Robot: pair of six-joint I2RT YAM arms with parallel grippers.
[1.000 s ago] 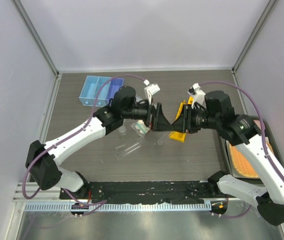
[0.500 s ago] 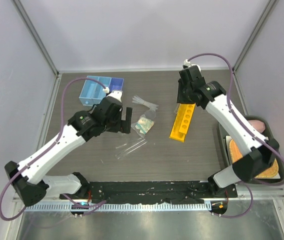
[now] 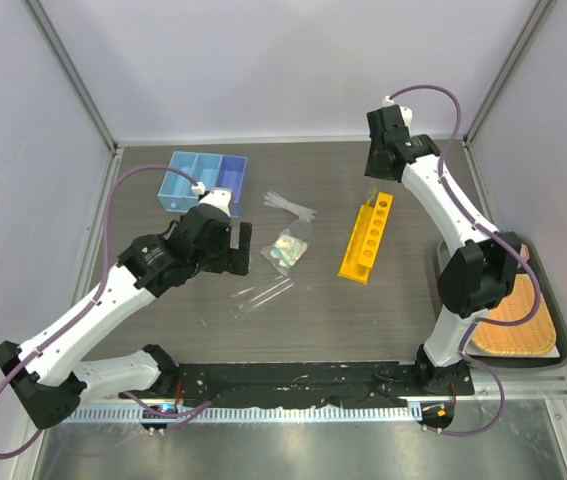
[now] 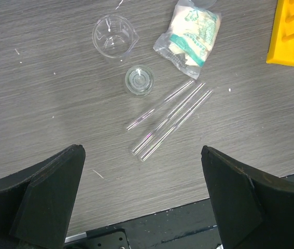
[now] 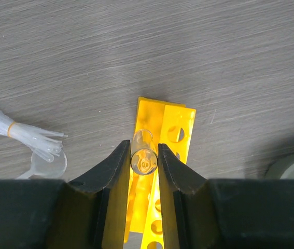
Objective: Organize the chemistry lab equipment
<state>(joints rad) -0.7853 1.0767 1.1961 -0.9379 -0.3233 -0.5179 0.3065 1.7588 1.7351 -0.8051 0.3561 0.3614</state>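
Right wrist frame, centre: clear glass tube [image 5: 144,155] seen end-on, its length hidden, clamped in the right gripper [image 5: 144,161] over the long yellow holed rack [image 5: 177,134]; rack's lower end cut off behind that gripper, long axis near-vertical in frame; left gripper [image 4: 141,150] spread wide.

Grey table [image 3: 393,320], yel. rack [image 3: 367,238], tubes [image 4: 170,118], pkt [image 3: 287,247]

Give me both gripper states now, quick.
Left gripper: open, holding nothing.
Right gripper: shut on a tube, above the rack.
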